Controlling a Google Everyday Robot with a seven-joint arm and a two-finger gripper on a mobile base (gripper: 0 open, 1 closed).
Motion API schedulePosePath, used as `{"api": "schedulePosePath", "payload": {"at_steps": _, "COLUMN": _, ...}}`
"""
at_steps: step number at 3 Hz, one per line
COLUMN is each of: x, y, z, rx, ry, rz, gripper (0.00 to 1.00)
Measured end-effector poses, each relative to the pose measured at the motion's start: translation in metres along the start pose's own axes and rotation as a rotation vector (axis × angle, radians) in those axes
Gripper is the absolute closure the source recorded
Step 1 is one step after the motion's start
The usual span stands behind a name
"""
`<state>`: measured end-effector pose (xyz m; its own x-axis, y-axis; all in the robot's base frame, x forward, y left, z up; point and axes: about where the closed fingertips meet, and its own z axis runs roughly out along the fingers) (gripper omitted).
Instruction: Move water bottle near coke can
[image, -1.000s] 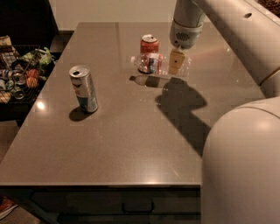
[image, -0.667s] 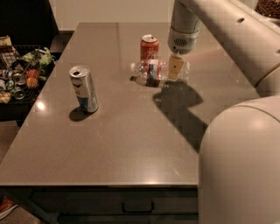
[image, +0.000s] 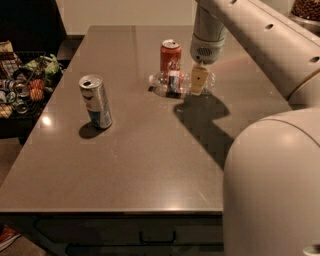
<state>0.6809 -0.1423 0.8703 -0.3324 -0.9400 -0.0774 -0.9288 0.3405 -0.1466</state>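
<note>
The water bottle (image: 172, 84) lies on its side on the brown table (image: 150, 150), clear with a white, blue and red label. The red coke can (image: 170, 54) stands upright just behind it, almost touching. My gripper (image: 199, 80) comes down from the upper right and is opening at the right end of the bottle, one pale finger (image: 198, 81) across its front. The bottle sits at or just above the tabletop.
A slim silver-and-blue can (image: 95, 101) stands upright on the left part of the table. A dark basket of mixed snacks and fruit (image: 22, 85) sits off the table's left edge. My arm and body (image: 270, 175) fill the right side.
My gripper has come down with the water bottle in it, bringing the bottle lower, down to the table in front of the coke can. The two cans have not moved.
</note>
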Motion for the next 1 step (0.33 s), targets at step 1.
{"api": "schedulePosePath", "payload": {"at_steps": 1, "x": -0.0046, "y": -0.0045, "z": 0.0039, "rx": 0.014, "ry": -0.013, "rz": -0.001, "gripper": 0.02}}
